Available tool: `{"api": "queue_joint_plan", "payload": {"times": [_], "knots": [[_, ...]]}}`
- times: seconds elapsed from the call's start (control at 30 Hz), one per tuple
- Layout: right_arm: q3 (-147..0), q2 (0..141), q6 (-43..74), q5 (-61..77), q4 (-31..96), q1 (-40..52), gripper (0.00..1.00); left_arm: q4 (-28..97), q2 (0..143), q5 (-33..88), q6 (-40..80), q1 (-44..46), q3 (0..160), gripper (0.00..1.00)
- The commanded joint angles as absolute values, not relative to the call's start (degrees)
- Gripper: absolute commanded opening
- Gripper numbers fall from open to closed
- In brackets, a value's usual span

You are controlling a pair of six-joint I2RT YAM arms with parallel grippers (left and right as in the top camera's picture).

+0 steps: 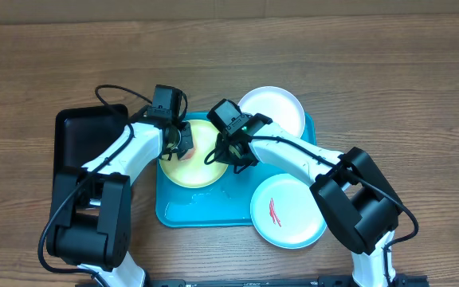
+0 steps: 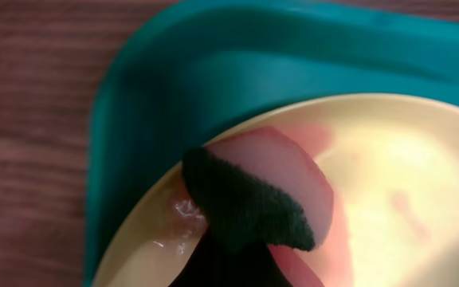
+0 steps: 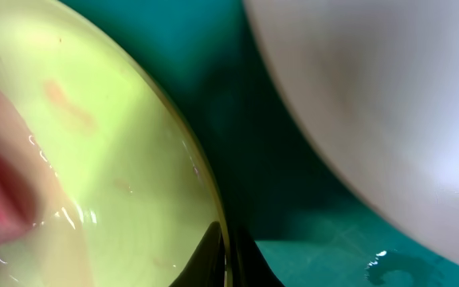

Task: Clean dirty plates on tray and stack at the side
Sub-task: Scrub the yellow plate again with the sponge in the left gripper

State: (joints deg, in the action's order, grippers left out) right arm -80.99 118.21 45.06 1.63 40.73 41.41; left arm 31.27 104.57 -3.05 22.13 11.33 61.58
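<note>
The pale yellow-green plate lies on the left half of the turquoise tray. My left gripper is shut on a pink sponge with a dark green scrub side and presses it on the plate's left part. My right gripper is shut on the plate's right rim, one finger inside and one outside. A clean-looking white plate sits at the tray's far right corner. A white plate with a red sauce smear lies at the near right, overhanging the tray's edge.
A smaller black tray stands left of the turquoise one, under my left arm. A little water glistens on the tray floor and on the yellow-green plate. Wooden table surrounds everything.
</note>
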Motion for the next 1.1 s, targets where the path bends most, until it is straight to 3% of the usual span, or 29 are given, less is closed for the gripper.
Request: {"api": "queue_joint_plan", "payload": {"times": [0.0, 0.2, 0.37, 0.57, 0.7, 0.9, 1.07], "knots": [[-80.29, 118.96, 44.95, -0.36, 41.69, 41.45, 0.04, 37.89, 105.78, -7.55, 24.88, 10.55, 60.12, 0.04], [-80.29, 118.96, 44.95, -0.34, 41.43, 41.45, 0.04, 50.74, 105.78, 16.45, 6.46, 10.55, 60.12, 0.04], [-80.29, 118.96, 44.95, -0.32, 41.28, 41.45, 0.04, 49.93, 105.78, 31.7, -5.15, 10.55, 60.12, 0.04], [-80.29, 118.96, 44.95, -0.32, 41.91, 41.45, 0.04, 32.36, 105.78, 29.02, 3.55, 10.48, 60.12, 0.04], [-80.29, 118.96, 44.93, -0.32, 41.95, 41.45, 0.04, 23.94, 105.78, 14.85, 12.45, 10.48, 60.12, 0.05], [-80.29, 118.96, 44.69, -0.32, 41.95, 41.45, 0.04, 30.5, 105.78, -11.57, 25.58, 10.5, 60.12, 0.04], [-80.29, 118.96, 44.71, -0.32, 41.69, 41.45, 0.04, 41.63, 105.78, -3.9, 25.02, 10.55, 60.12, 0.04]]}}
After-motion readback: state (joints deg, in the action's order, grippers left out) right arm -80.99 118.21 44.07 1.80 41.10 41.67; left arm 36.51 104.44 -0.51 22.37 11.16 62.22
